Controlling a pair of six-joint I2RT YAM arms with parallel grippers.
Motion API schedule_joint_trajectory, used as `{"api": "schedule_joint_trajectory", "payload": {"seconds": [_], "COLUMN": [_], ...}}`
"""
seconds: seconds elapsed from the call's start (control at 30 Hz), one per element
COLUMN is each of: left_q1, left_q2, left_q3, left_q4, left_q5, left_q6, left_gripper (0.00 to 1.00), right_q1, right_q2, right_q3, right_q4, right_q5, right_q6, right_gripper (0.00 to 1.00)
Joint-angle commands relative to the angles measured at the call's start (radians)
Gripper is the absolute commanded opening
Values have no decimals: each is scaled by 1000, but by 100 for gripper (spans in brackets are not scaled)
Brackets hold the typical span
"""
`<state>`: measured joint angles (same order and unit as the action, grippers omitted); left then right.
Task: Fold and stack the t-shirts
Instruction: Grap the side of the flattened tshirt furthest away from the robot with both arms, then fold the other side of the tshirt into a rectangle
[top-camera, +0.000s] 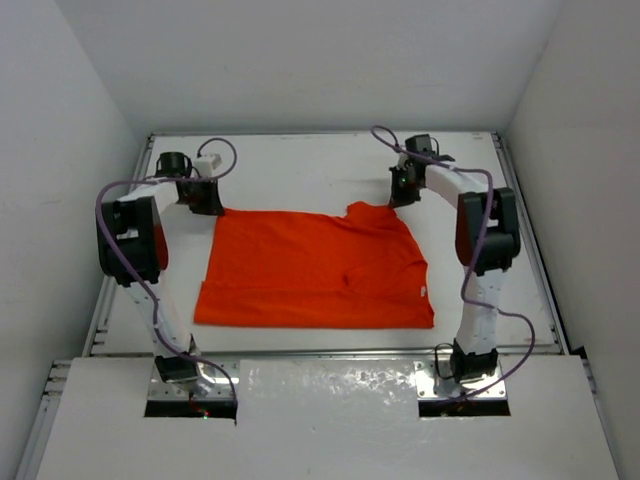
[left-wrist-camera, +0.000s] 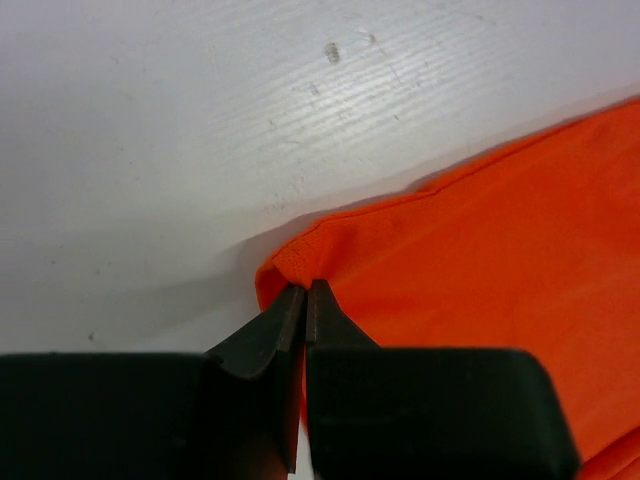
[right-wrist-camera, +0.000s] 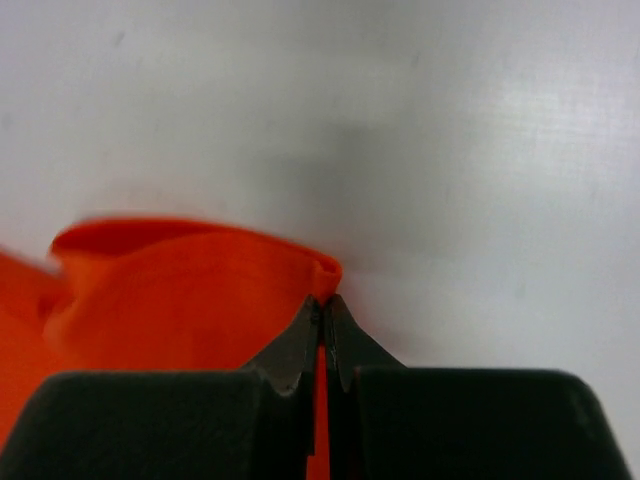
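Observation:
The orange-red t-shirt (top-camera: 315, 268) lies spread on the white table, folded into a rough rectangle. My left gripper (top-camera: 212, 207) is at its far left corner and is shut on the cloth edge, as the left wrist view shows (left-wrist-camera: 306, 287). My right gripper (top-camera: 396, 200) is at its far right corner and is shut on a raised fold of the t-shirt (right-wrist-camera: 200, 290), with cloth pinched between the fingertips (right-wrist-camera: 324, 302). A small white label (top-camera: 423, 291) shows near the shirt's right edge.
The white table (top-camera: 320, 165) has raised rails at the left (top-camera: 100, 300) and right (top-camera: 545, 290). White walls close in the back and sides. Purple cables (top-camera: 480, 240) hang along both arms.

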<state>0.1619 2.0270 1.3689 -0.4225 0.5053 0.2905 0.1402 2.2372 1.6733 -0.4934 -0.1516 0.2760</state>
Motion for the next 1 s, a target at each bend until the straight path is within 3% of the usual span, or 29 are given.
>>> {"api": "schedule_joint_trajectory", "payload": {"seconds": [0.0,0.17,0.43,0.63,0.83,0.97], "left_q1": [-9,-5,11,65,65,68], "left_q2": [-158,-289,-395,-441,-479,-490], "left_q3": [-34,-129,-270,-294,-329,-338], "left_q4": [45,-28,-157,-234,-272,-274], "left_q5": [41,91,88,150,236,259], "left_q6": [163,392,521,617,727,772], "left_gripper": [0,0,0,0,0,7], "right_q1": [6,18,41,41,41,42], "right_q2": [-256,-547,-824,-985,-1030,-1064], "right_q3": [-162,-492,-875,-1009,-1032,-1038], "right_q4": [136,243,326,329,277,276], "right_q5": [-40,-36,-34,-25,-14,-37], "right_q6": [-29,-23,25,26,11,3], "right_gripper": [0,0,0,0,0,0]}}
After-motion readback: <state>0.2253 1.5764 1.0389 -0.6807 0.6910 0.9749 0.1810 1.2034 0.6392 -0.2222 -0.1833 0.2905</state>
